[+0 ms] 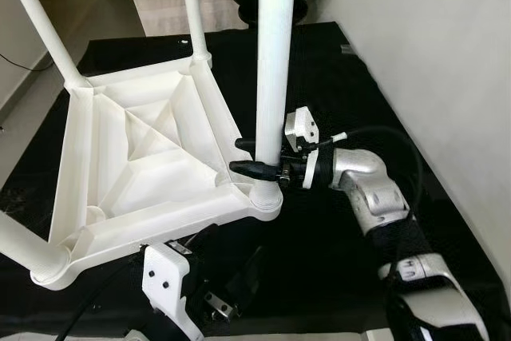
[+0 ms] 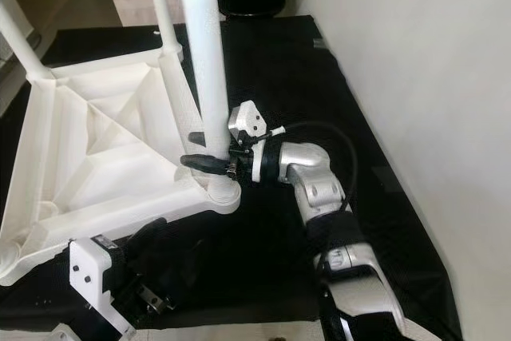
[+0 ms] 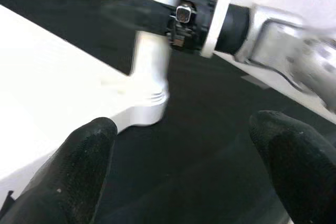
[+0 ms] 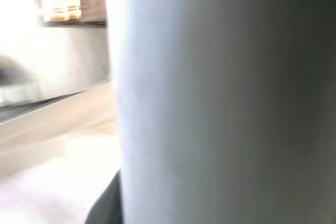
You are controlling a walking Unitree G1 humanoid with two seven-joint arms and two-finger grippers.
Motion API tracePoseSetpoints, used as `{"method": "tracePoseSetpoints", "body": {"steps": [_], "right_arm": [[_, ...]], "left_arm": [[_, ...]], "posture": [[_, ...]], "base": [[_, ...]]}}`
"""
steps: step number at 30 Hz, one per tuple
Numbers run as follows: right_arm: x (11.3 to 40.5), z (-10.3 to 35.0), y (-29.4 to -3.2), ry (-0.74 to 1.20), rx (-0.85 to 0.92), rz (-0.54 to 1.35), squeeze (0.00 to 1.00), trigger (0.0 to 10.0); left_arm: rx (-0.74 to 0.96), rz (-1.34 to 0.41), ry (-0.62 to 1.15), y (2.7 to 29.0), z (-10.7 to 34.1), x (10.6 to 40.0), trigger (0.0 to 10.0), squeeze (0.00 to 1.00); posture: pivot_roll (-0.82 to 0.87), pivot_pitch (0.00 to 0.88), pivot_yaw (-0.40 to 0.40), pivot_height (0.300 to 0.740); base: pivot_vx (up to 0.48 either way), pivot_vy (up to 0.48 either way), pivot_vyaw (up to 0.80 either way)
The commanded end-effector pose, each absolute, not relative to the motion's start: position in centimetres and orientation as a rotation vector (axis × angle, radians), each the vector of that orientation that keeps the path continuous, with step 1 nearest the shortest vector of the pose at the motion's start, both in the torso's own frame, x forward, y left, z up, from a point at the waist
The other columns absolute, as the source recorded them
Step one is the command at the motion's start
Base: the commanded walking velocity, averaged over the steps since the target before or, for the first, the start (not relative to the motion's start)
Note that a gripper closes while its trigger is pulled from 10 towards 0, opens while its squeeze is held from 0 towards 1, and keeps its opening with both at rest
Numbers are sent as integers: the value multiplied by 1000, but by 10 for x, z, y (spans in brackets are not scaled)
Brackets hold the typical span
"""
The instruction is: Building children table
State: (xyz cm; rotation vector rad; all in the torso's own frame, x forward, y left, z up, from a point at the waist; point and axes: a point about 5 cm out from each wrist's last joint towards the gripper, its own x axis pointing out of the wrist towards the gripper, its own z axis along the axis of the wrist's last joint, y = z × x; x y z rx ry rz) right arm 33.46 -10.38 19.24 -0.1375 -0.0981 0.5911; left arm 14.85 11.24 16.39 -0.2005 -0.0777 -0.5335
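- The white plastic children's table (image 1: 152,157) lay upside down on a black-covered work table (image 1: 335,237), its ribbed underside facing up, and legs stood in its corner sockets.
- The right pincer (image 1: 257,157) was clamped around the near-right leg (image 1: 274,53) just above its corner socket (image 1: 265,196); the leg stood close to upright.
- The left pincer (image 3: 178,166) hung low beside the near edge of the tabletop, its fingers (image 3: 79,156) spread wide and holding nothing.
- The step seemed to be seating this leg; it would go best pressed straight down along the leg's axis, since a sideways pull could rock it in the socket.
- The left pincer could have steadied the tabletop's rim against sliding on the black cover.
- Whether the leg had bottomed out in the socket could not be judged.
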Motion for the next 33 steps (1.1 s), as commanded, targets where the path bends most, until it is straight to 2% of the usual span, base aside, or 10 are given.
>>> {"method": "tracePoseSetpoints", "body": {"steps": [1,9,10,11,14,15,24,25,27,33], "right_arm": [[333,170,-136,50,-223,333,0,0],[315,164,-98,65,-134,484,0,0],[315,166,-95,74,-135,504,0,2863],[317,171,-89,74,-145,554,0,10000],[313,179,-82,59,-135,579,0,10000],[313,182,-80,46,-150,601,1000,10000],[326,219,-68,-115,-28,1022,1000,10000],[327,224,-69,-138,-77,1133,82,10000],[329,225,-72,-130,-160,1275,0,10000],[337,222,-74,-39,-208,1422,0,10000]], "left_arm": [[-202,-534,-57,115,161,147,10000,0],[-197,-547,-47,117,158,150,10000,0],[-195,-548,-45,118,157,150,10000,0],[-193,-540,-48,118,156,150,10000,0],[-193,-537,-49,118,156,150,10000,0],[-194,-537,-50,118,156,150,10000,0],[-202,-546,-48,114,156,149,10000,0],[-203,-546,-48,114,156,149,10000,0],[-205,-546,-49,113,157,149,10000,0],[-209,-547,-49,111,157,148,10000,0]], "posture": [[56,157,13,740],[48,133,29,740],[48,132,26,740],[44,129,17,740],[41,127,14,740],[38,126,14,740],[40,117,14,740],[42,115,12,740],[42,116,10,740],[49,121,7,740]], "base": [[0,0,0],[0,0,0],[0,0,0],[0,0,0],[0,0,0],[0,0,0],[0,0,0],[0,0,0],[0,0,0],[0,0,0]]}}
